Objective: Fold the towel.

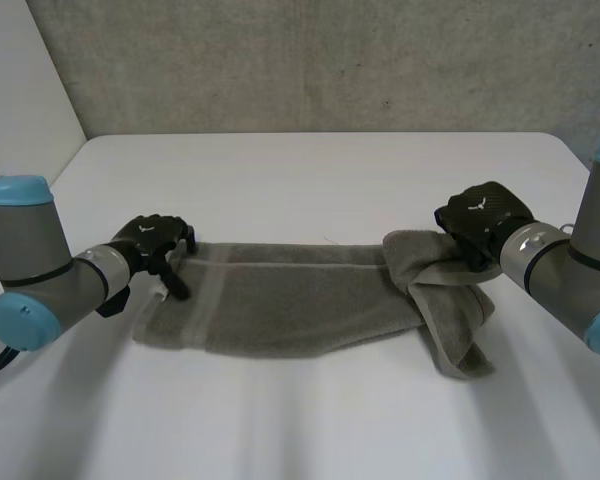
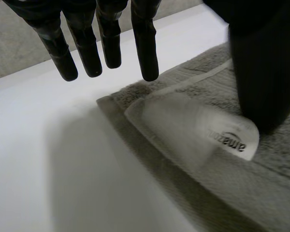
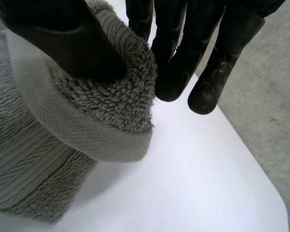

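White table [image 1: 310, 170] is carrying towel [image 1: 280, 300], long axis running hand to hand. Right hand [image 1: 480, 218] is pinching the towel's raised right end; left hand [image 1: 152, 240], fingers straight, is resting at its left corner.

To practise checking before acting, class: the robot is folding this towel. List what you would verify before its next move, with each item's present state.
1. Right hand grips the towel: ok, thumb and fingers pinch its raised right end.
2. Left hand grips the left end: not ok, fingers straight over the corner, thumb beside the label.
3. Towel's middle lies flat: ok.
4. Raised end tidy: not ok, bunched.
5. No part of the towel overhangs the table: ok.
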Motion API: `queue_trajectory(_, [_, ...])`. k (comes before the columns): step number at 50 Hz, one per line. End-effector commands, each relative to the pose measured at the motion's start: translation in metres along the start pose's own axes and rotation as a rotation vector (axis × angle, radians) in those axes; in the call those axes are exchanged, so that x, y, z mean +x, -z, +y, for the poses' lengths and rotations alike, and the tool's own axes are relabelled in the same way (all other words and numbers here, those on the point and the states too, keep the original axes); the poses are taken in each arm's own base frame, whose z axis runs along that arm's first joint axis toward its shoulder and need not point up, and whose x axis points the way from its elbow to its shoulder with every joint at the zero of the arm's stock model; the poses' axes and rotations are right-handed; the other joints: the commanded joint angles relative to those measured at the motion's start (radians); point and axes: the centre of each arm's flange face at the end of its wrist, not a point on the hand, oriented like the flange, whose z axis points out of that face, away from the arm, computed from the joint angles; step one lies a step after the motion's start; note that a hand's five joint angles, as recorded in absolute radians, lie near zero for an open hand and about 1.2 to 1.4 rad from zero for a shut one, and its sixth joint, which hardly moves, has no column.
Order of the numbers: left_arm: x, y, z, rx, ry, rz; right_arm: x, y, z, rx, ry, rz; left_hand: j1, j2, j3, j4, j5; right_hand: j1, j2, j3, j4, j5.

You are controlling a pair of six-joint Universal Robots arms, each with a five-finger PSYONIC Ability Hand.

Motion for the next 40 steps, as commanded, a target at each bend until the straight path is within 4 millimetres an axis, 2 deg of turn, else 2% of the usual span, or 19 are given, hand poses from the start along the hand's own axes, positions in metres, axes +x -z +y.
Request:
queue_trajectory(1, [0.001, -0.011, -0.002, 0.015, -0.011, -0.004, -0.004, -0.001, 0.007, -0.008, -0.004, -0.012, 0.016, 0.024, 0.022, 0.029, 0.007, 0.062, 0.044, 0.036, 0.051, 0.045])
queue_trajectory(10, [-0.002, -0.022, 0.003, 0.003, -0.014, -0.049, -0.005, -0.001, 0.009, -0.011, -0.005, -0.013, 0.086, 0.095, 0.092, 0.099, 0.077, 0.059, 0.041, 0.033, 0.048, 0.042])
queue_trajectory(13, [0.001, -0.023, 0.003, 0.003, -0.019, -0.045, -0.005, -0.001, 0.009, -0.011, -0.005, -0.013, 0.171, 0.180, 0.177, 0.184, 0.162, 0.059, 0.041, 0.033, 0.048, 0.042])
queue_trajectory(15, [0.001, -0.024, 0.002, 0.006, -0.021, -0.043, -0.005, -0.002, 0.009, -0.012, -0.006, -0.014, 0.349, 0.358, 0.355, 0.362, 0.340, 0.059, 0.041, 0.033, 0.048, 0.042])
queue_trajectory(17, [0.002, -0.023, 0.002, 0.003, -0.019, -0.041, -0.005, -0.002, 0.010, -0.013, -0.006, -0.015, 0.412, 0.420, 0.417, 0.424, 0.402, 0.059, 0.041, 0.033, 0.048, 0.042])
queue_trajectory(24, [0.002, -0.021, 0.000, -0.005, -0.019, -0.037, -0.006, -0.003, 0.011, -0.017, -0.005, -0.018, 0.471, 0.479, 0.477, 0.484, 0.462, 0.059, 0.041, 0.033, 0.048, 0.042])
queue_trajectory(27, [0.003, -0.019, -0.002, -0.011, -0.018, -0.036, -0.006, -0.003, 0.011, -0.017, -0.004, -0.018, 0.579, 0.588, 0.585, 0.592, 0.570, 0.059, 0.041, 0.033, 0.048, 0.042])
queue_trajectory(37, [0.010, -0.007, -0.022, 0.017, -0.029, -0.029, -0.006, -0.002, 0.011, -0.018, 0.004, -0.016, 0.738, 0.747, 0.744, 0.751, 0.729, 0.053, 0.035, 0.027, 0.042, 0.036])
queue_trajectory(39, [0.011, -0.003, -0.028, 0.029, -0.027, -0.031, -0.006, -0.002, 0.010, -0.016, 0.004, -0.015, 0.975, 0.983, 0.980, 0.987, 0.965, 0.053, 0.035, 0.027, 0.042, 0.036])
queue_trajectory(40, [0.011, -0.003, -0.028, 0.029, -0.027, -0.031, -0.005, -0.002, 0.010, -0.016, 0.004, -0.015, 0.976, 0.984, 0.982, 0.989, 0.967, 0.053, 0.035, 0.027, 0.042, 0.036])
